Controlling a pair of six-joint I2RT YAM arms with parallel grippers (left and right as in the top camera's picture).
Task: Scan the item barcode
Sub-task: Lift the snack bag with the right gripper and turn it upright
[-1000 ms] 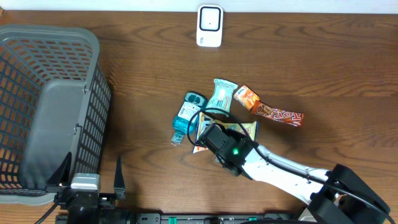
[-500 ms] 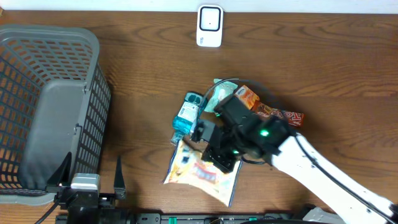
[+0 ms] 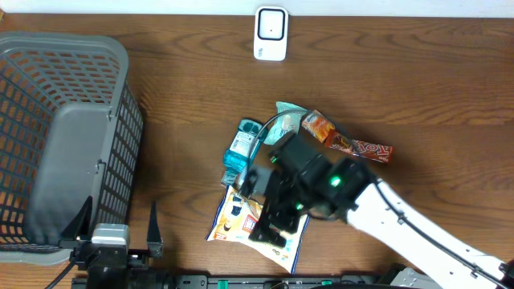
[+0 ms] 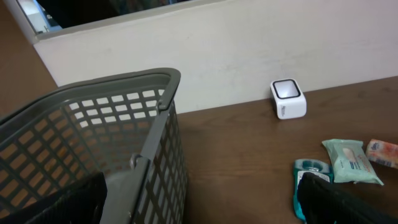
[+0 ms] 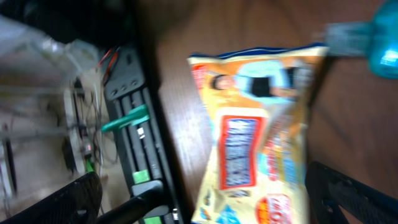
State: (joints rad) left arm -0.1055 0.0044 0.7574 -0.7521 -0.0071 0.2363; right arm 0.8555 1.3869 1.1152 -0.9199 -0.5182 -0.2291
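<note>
Right hand point(image 3: 265, 207) open. In the wrist view both fingers point(image 5: 348, 193) sit at opposite bottom corners, spread wide and pinching nothing. It hangs over the snack bag point(image 3: 229, 223), well apart from the scanner point(image 3: 271, 34), on the robot's side of it.

Task item = snack bag: yellow/orange foil, flat on the bench point(image 3: 418, 72), partly covered by the right arm from above. The wrist view is blurred. It shows print and a red-framed panel, but I can't tell if a barcode is facing up. The bag is the farthest item from the scanner and isn't near it.

Scanner: small white unit with a dark window, upright at the far bench edge by the wall.

Other items between scanner and bag:
- blue bottle point(image 3: 241, 148), lying down, a bit left of the scanner's line. Its cap end is just beside the bag's top edge.
- green packet point(image 3: 287, 120), nearest item to the scanner, touching or overlapping the bottle's side. Can't tell which.
- orange bar point(image 3: 353, 144), right of the scanner's line, one end just beside the green packet.

Grey mesh basket point(image 3: 64, 48) is well left of the scanner, upright.

Left hand point(image 4: 202, 186) open with fingers wide, nothing between them. It's down by the basket's near corner, far from the scanner and touching no item.
</note>
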